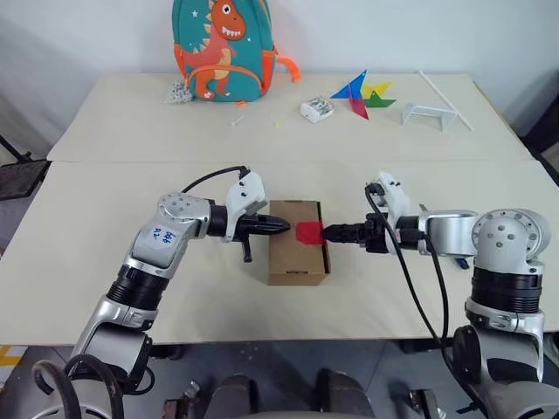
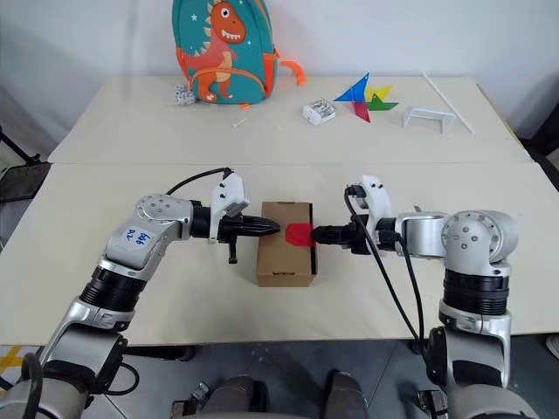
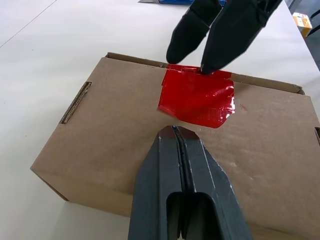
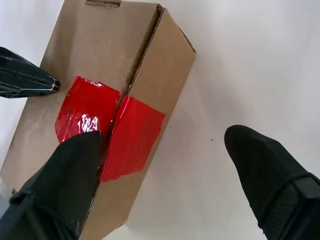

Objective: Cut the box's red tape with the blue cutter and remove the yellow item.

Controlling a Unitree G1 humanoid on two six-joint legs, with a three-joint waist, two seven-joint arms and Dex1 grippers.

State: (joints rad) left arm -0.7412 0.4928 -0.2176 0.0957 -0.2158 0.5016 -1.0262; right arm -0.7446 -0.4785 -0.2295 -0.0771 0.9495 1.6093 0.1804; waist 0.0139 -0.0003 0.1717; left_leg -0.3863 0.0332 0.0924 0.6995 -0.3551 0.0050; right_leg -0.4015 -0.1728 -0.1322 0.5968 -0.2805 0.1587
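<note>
The brown corrugated box (image 1: 296,242) carries a glossy, wrinkled red tape (image 3: 197,98) over its edge. The left pincer (image 3: 173,131) is closed on the cardboard top. The right pincer (image 4: 165,145) is open at the tape.

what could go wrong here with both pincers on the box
1. The right pincer is open, one finger on the red tape at the box edge; closing there may peel or crumple the tape.
2. The shut left pincer presses only the box top, so a pull could slide the box.
</note>
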